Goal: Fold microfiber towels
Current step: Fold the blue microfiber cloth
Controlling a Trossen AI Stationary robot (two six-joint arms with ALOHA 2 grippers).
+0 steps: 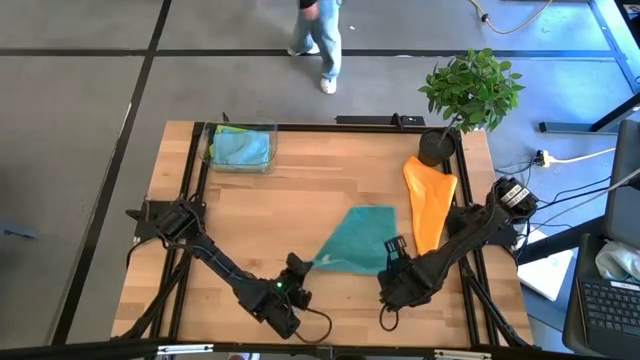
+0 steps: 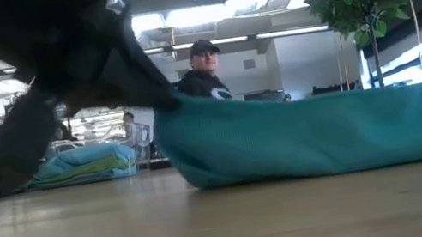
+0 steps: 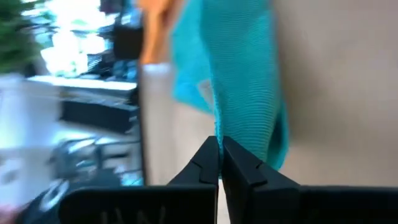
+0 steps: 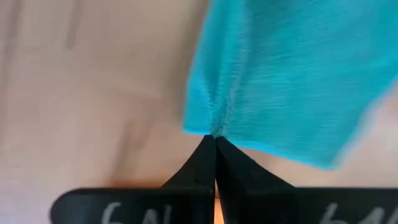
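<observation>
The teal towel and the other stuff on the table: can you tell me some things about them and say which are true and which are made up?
1. Both grippers pinch the teal towel. True: the left gripper and the right gripper are each shut on an edge of it.
2. The orange towel lies in the middle of the table. False: it lies at the right edge, below the plant.
3. A folded stack sits at the far left corner. True: light blue with a bit of green.
4. The teal towel is neatly folded. False: it lies spread out, pulled to a point at the left gripper.
5. Nobody is in the room. False: a person stands beyond the table.
</observation>
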